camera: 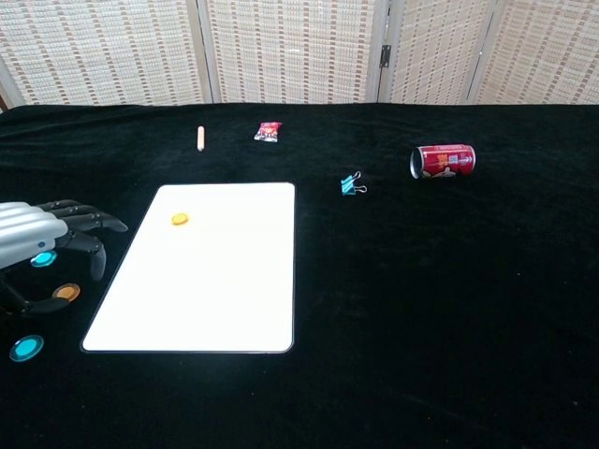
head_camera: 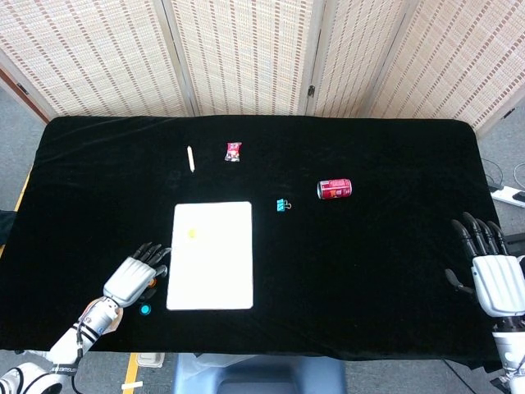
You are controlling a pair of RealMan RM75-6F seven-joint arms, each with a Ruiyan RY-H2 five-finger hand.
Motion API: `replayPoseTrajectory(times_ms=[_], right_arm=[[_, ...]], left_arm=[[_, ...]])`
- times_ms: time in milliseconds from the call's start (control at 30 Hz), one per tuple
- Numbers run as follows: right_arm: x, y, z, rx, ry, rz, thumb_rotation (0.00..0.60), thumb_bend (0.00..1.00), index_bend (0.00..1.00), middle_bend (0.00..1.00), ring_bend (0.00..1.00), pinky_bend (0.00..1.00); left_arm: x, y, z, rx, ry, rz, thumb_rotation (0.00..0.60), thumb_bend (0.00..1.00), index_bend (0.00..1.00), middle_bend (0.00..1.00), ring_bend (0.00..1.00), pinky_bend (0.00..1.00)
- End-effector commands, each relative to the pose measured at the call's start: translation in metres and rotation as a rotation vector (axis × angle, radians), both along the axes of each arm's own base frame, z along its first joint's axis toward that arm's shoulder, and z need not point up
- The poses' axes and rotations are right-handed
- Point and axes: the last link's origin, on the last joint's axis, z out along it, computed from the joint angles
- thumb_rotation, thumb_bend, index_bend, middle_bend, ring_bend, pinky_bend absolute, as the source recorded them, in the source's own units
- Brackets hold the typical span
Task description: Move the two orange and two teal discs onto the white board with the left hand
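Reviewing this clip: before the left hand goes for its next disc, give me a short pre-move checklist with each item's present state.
1. Left hand holds nothing, fingers spread: ok.
2. Left hand is over the next orange disc: ok, thumb close beside it; contact cannot tell.
3. One orange disc on board lies on the white board: ok.
4. All four discs on the board: not ok; the two teal discs and one orange one lie on the cloth, left of the board.
5. Free space on the board: ok.
6. Right hand is far from the board: ok.
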Motion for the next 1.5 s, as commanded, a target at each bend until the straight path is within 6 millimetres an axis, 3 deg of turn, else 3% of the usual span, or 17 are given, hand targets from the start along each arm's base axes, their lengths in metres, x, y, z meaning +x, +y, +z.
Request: replayPoseTrajectory(times_ms=[33, 800, 1100, 1300, 1500], right_arm=[[0.0, 0.0, 0.0, 0.0, 0.0, 0.002, 0.6, 0.34, 0.0, 0.03, 0.05, 0.04], [0.0, 0.004, 0.001, -0.007, -0.002, 0.002, 0.6, 0.34, 0.0, 0.03, 0.05, 0.04], [-0.001, 0.004, 0.001, -0.009, -0.001, 0.001, 0.6, 0.34, 0.0, 0.03, 0.04, 0.04], [-0.001, 0.004, 0.002, -0.014, 0.001, 0.003, 0.6, 0.34, 0.0, 0.03, 0.04, 0.04], [-0.003, 0.004, 0.003, -0.016, -0.003, -0.002, 0.6, 0.34, 0.0, 0.03, 0.04, 0.04]], left_arm=[[-0.002, -0.001, 0.0, 0.004, 0.002, 0.005, 0.6, 0.39, 0.44, 0.11, 0.0, 0.0], [-0.022, 0.006, -0.005, 0.011, 0.012, 0.082, 0.6, 0.39, 0.45, 0.11, 0.0, 0.0], [-0.021, 0.008, -0.005, 0.019, -0.008, 0.073, 0.6, 0.4, 0.52, 0.13, 0.0, 0.0], [-0.009, 0.019, 0.001, 0.028, -0.032, 0.053, 0.6, 0.4, 0.52, 0.13, 0.0, 0.0], [0.026, 0.05, 0.007, 0.04, -0.08, 0.017, 0.6, 0.4, 0.51, 0.13, 0.0, 0.0]])
